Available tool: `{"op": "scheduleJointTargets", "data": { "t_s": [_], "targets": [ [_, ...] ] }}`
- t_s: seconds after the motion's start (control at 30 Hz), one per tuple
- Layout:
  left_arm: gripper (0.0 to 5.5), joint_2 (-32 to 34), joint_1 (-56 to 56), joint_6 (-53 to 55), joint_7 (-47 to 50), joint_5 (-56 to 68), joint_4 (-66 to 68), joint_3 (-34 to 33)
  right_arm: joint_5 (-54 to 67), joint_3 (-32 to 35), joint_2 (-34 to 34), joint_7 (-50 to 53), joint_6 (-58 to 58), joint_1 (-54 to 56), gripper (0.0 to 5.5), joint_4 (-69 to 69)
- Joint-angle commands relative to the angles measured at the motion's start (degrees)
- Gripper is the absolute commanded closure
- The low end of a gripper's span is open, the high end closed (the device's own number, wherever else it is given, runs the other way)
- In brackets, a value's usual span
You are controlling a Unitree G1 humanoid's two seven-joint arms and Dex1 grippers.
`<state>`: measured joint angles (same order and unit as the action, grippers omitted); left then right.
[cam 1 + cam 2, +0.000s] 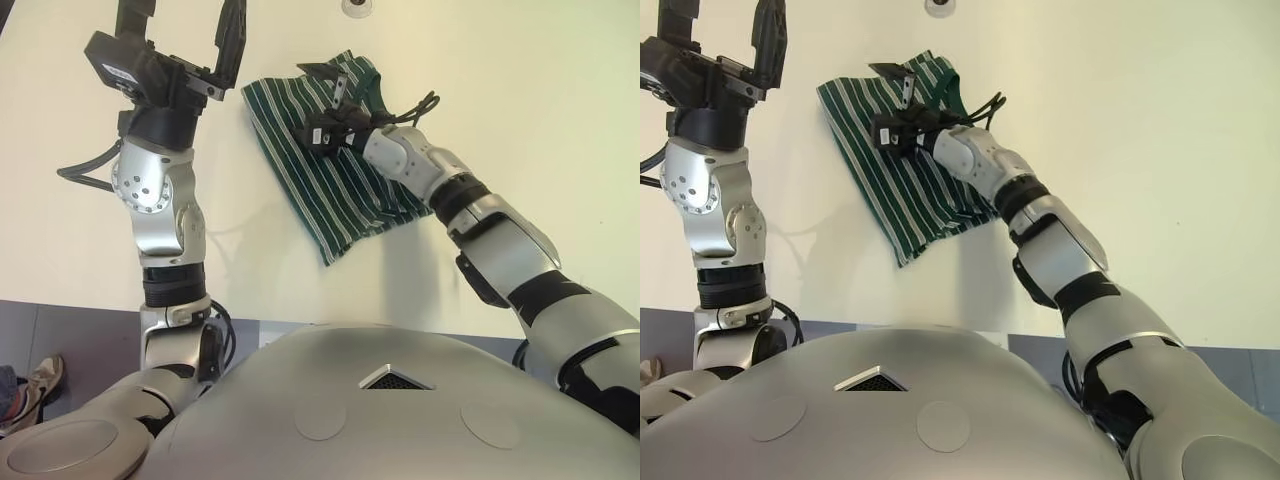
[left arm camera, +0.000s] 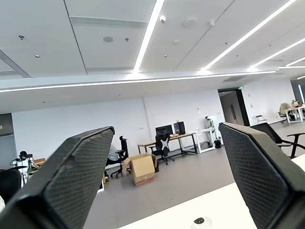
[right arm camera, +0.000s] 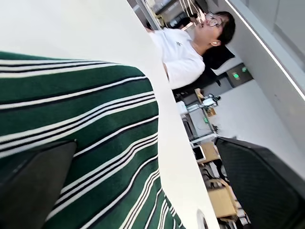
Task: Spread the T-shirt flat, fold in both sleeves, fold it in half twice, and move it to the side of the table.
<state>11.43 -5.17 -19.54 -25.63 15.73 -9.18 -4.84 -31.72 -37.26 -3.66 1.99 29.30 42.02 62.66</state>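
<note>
Folded striped T-shirt [image 1: 330, 195] lies on the counter [image 1: 540, 90], long axis diagonal from far left to near right; right end effector [image 1: 328, 82] spread open over it, left end effector [image 1: 185, 30] raised, wide open

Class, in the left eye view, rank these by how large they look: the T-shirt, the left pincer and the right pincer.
Largest: T-shirt.
Next: left pincer, though it sits nearer the camera, so this place is unsure.
Smallest: right pincer.

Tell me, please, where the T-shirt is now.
In the eye views the T-shirt lies folded on the table, right of the left gripper, its far end under the right gripper.
</note>
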Motion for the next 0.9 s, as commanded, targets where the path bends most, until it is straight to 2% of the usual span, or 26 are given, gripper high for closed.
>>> {"op": "scheduleJointTargets", "data": {
  "t_s": [0.03,0.17,0.3,0.43,0.53,0.63,0.73,0.9],
  "targets": [
    [1.46,-0.1,0.7,-0.8,0.2,-0.8,0.3,0.6,-0.4,2.5,0.3,4.8,-7.9,-1.5,0.13,9.4],
    [1.46,0.1,1.7,-2.3,0.1,-3.4,1.0,2.0,3.2,7.8,0.9,7.9,-10.0,-1.2,0.13,10.6],
    [1.46,1.0,2.9,-6.4,-0.2,-9.4,2.5,4.8,6.8,12.3,0.4,6.6,-8.5,-2.2,0.13,9.0],
    [1.46,3.2,4.6,-11.2,-1.2,-15.8,4.0,8.1,18.4,17.3,-2.1,-9.1,4.9,-9.5,0.13,-7.1],
    [1.46,5.9,6.5,-15.3,-1.3,-23.2,5.9,11.2,30.6,20.5,-6.4,-21.4,5.6,-16.4,0.13,-26.3],
    [1.46,10.7,10.1,-19.6,-4.9,-29.9,6.9,17.8,39.5,24.5,-12.8,-29.5,0.6,-22.3,0.13,-41.8],
    [1.46,13.6,12.2,-21.0,-6.5,-31.7,6.9,21.0,41.8,26.8,-18.8,-34.5,-2.7,-26.7,0.13,-49.7],
    [1.46,16.8,13.1,-21.3,-6.3,-33.2,7.4,22.2,40.8,28.0,-29.4,-44.3,-2.9,-36.1,0.13,-58.2]
  ]
}}
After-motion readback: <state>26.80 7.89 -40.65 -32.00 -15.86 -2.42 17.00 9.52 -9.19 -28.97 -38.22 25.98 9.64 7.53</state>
